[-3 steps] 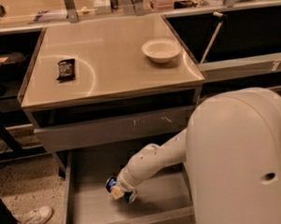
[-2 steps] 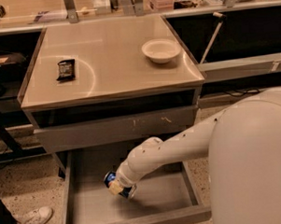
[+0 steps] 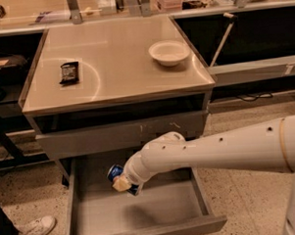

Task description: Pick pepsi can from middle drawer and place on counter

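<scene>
Raised since last frame: gripper (image 3: 122,182) clamped around pepsi can (image 3: 115,172), which now hangs clear of the middle drawer (image 3: 151,211) floor directly beneath it. Arm sits more outstretched.

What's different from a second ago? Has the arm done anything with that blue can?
The claw, closed on the pepsi can, has raised it slightly above the floor of the middle drawer, and the arm has pulled away to the right. The snack packet and bowl on the counter haven't moved.
</scene>
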`<state>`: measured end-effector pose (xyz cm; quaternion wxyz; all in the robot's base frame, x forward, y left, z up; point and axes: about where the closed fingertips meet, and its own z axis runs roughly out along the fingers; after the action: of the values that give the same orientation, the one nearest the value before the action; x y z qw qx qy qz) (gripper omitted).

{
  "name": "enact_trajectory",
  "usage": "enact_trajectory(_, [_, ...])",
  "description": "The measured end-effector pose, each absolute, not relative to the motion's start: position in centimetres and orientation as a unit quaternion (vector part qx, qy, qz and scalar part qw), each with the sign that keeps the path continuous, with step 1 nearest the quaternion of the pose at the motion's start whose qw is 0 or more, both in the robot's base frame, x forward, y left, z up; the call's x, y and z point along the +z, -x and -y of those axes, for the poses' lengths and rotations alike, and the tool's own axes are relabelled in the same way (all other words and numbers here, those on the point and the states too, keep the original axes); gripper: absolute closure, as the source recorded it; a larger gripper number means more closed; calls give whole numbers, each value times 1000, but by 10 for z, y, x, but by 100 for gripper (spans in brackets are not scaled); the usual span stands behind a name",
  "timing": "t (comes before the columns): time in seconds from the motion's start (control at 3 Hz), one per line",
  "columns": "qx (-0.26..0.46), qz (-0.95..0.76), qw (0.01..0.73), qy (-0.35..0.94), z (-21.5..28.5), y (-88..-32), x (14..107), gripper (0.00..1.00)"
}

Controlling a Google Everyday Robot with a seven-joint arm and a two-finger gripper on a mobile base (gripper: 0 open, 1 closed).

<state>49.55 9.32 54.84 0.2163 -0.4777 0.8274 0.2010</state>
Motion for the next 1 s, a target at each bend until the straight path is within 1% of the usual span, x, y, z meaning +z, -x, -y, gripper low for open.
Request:
enact_trajectory(0.33, [199, -825, 222, 481, -92, -496, 553, 100])
enact_trajectory(0.67, [187, -821, 227, 489, -97, -501, 581, 100])
enact_trajectory(1.0, [171, -819, 242, 492, -102, -514, 637, 100])
